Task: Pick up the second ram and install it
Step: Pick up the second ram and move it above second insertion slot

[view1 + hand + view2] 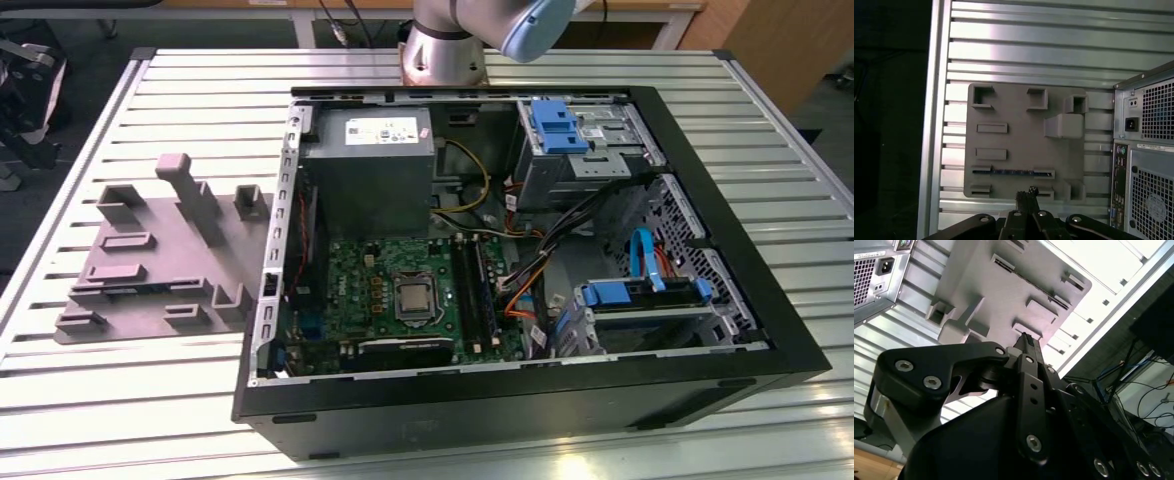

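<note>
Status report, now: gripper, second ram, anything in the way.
Gripper shut, empty, above the grey holder plate. Second ram on edge in its holder slot, not gripped. Nothing between them.

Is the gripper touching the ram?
Apart. In the first wrist view the gripper sits short of the ram, with bare grey holder between them.

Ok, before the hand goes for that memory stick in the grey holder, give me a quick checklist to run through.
1. Second ram standing on edge in the grey holder: ok.
2. Hand empty: ok.
3. Hand open for the grasp: not ok, it is shut.
4. Hand centred over the ram: cannot tell; it hangs apart from the stick.
5. Computer case open on top: ok.
6. Free motherboard slot for it: cannot tell.
</note>
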Controlling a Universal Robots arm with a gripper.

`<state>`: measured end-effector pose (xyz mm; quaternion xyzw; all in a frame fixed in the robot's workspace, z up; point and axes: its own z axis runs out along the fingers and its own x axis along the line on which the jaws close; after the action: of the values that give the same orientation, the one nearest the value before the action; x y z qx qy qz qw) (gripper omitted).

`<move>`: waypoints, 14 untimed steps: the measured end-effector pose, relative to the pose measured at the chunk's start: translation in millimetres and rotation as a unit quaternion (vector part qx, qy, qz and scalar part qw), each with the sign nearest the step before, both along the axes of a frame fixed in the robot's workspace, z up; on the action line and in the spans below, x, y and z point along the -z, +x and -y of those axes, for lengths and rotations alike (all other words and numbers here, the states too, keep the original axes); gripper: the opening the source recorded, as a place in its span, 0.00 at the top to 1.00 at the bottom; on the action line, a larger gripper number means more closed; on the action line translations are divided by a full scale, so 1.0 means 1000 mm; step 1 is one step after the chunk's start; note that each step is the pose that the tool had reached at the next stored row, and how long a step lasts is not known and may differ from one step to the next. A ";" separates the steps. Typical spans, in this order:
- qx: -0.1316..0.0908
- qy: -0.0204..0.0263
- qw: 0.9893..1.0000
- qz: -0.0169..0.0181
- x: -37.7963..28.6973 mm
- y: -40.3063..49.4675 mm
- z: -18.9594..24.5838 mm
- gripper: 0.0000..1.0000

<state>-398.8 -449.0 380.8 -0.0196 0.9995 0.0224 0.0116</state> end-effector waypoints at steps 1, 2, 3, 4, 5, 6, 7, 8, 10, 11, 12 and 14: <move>-0.004 0.000 1.000 0.000 0.0000 0.0000 0.0001 0.89; -0.008 0.000 1.000 0.000 0.0000 -0.0001 0.0001 0.89; -0.012 0.000 1.000 0.000 0.0000 -0.0002 0.0001 0.89; -0.016 0.000 1.000 0.000 0.0000 -0.0002 0.0002 0.89; -0.019 0.000 1.000 0.000 0.0000 -0.0003 0.0003 0.89; -0.022 0.000 1.000 0.000 0.0000 -0.0004 0.0003 0.89; -0.026 0.000 1.000 0.000 0.0000 -0.0005 0.0004 0.89; -0.029 0.000 1.000 0.000 0.0000 -0.0006 0.0004 0.89; -0.035 0.000 0.999 0.000 0.0000 -0.0007 0.0006 0.89; -0.038 0.000 0.999 0.000 0.0000 -0.0008 0.0006 0.89; -0.041 0.000 0.999 0.000 0.0000 -0.0008 0.0006 0.89; -0.047 0.000 0.999 0.000 0.0000 -0.0009 0.0006 0.89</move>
<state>-399.7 -449.6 380.8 -0.0669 0.9974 0.0229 0.0105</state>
